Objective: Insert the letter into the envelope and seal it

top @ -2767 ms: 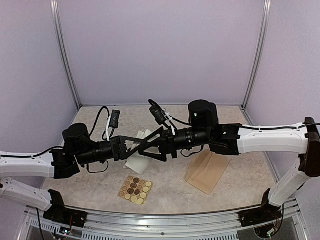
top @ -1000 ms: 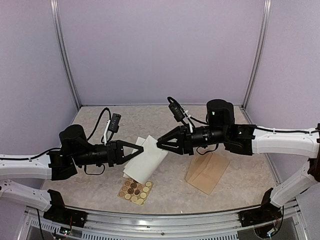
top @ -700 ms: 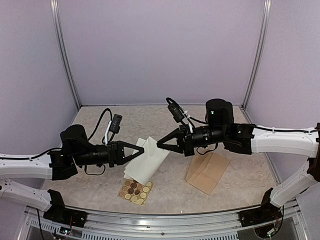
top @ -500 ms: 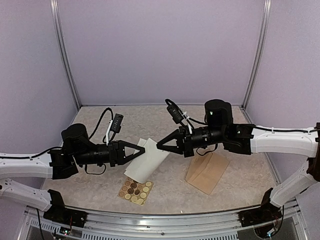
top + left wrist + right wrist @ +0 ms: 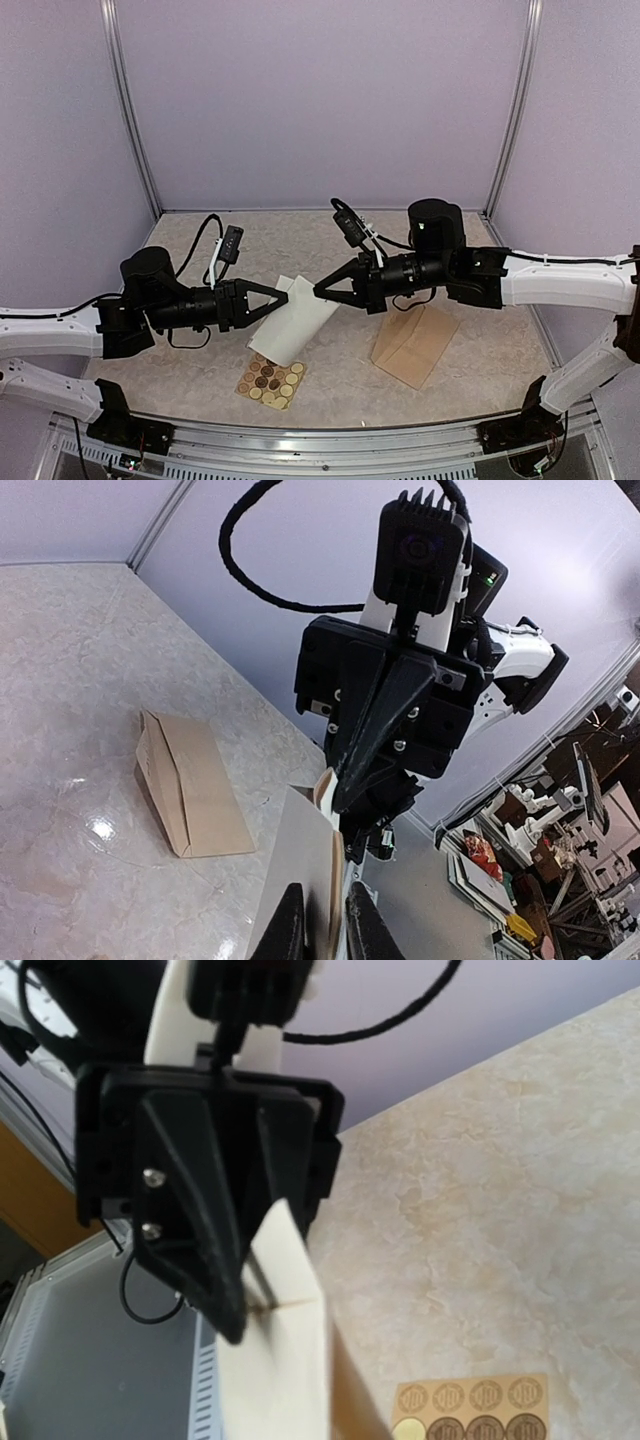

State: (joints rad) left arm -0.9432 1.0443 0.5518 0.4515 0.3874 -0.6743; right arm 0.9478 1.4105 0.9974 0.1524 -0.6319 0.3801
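Observation:
The letter (image 5: 296, 325), folded with its white back outward, hangs in the air between both arms. My right gripper (image 5: 319, 291) is shut on its upper right corner. My left gripper (image 5: 283, 297) has its jaws a little apart, and the letter's (image 5: 300, 880) left edge stands between its fingers (image 5: 287, 930). In the left wrist view the right gripper (image 5: 343, 798) pinches the sheet's far corner. In the right wrist view the letter (image 5: 285, 1360) fills the foreground, and my left gripper's fingers are visible. The tan envelope (image 5: 412, 346) lies flat on the table at the right, below the right arm.
A small tan sheet of round stickers (image 5: 270, 380) lies on the marble table near the front, just below the letter. The envelope (image 5: 190, 790) shows in the left wrist view, and the stickers (image 5: 480, 1410) show in the right wrist view. Lilac walls close the cell on three sides.
The right gripper closed on the letter's right corner, and the left gripper's jaws moved closer together. The letter and both arms have stayed almost in place.

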